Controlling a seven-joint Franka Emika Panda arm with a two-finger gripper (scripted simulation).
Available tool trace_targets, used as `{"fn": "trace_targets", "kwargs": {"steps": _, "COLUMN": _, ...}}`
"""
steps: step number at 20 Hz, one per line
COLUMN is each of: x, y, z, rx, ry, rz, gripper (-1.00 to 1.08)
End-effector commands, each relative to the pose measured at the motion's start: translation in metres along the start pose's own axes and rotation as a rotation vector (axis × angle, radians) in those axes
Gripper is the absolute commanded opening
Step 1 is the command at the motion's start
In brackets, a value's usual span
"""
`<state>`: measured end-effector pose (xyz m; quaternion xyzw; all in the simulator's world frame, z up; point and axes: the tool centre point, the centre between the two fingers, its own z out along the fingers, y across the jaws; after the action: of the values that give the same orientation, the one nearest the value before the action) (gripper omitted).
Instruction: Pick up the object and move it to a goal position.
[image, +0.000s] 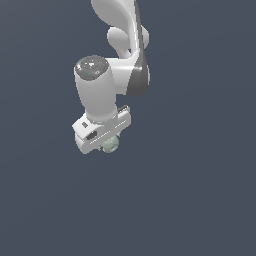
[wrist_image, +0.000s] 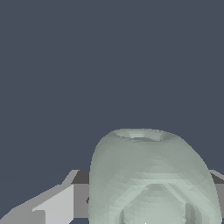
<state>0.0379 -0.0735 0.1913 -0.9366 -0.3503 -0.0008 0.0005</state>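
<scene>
Exterior view: a white robot arm (image: 117, 55) reaches down from the top of the picture against a plain dark blue-grey background. No table, floor or goal marker can be made out. At the arm's lower end sits a boxy white gripper (image: 106, 142), its underside facing down, out of view. A small pale grey-green lump, the object (image: 110, 145), peeks out directly beneath the gripper body, touching it, mostly hidden by it. Only small bits of the fingers are visible from here, on either side of the object. The object appears to hang in the air with the gripper, with nothing seen under it.

Wrist view: the object (wrist_image: 151, 175) fills the lower middle of the picture, a rounded greenish-grey lump with a ring-shaped dent on its far end and another round hollow on the near face. Beside the object, pressed against its flank, is a light grey finger (wrist_image: 52, 205); a sliver of grey shows on the opposite flank too. The gripper looks clamped onto the object from both sides.

Judging from this, the pick-up seems done: the object is held and lifted. What remains is carrying it to the goal, which is not shown in either picture.
</scene>
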Motion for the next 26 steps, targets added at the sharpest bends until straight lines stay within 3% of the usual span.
{"fn": "trace_targets", "kwargs": {"steps": 1, "x": -0.007, "y": 0.016, "z": -0.025, "rx": 0.001, "ry": 0.000, "rz": -0.001, "gripper": -1.00}}
{"fn": "trace_targets", "kwargs": {"steps": 14, "x": -0.033, "y": 0.086, "z": -0.125, "rx": 0.000, "ry": -0.001, "rz": 0.000, "gripper": -1.00}}
{"fn": "trace_targets", "kwargs": {"steps": 26, "x": -0.042, "y": 0.114, "z": -0.163, "rx": 0.000, "ry": -0.002, "rz": 0.000, "gripper": -1.00}}
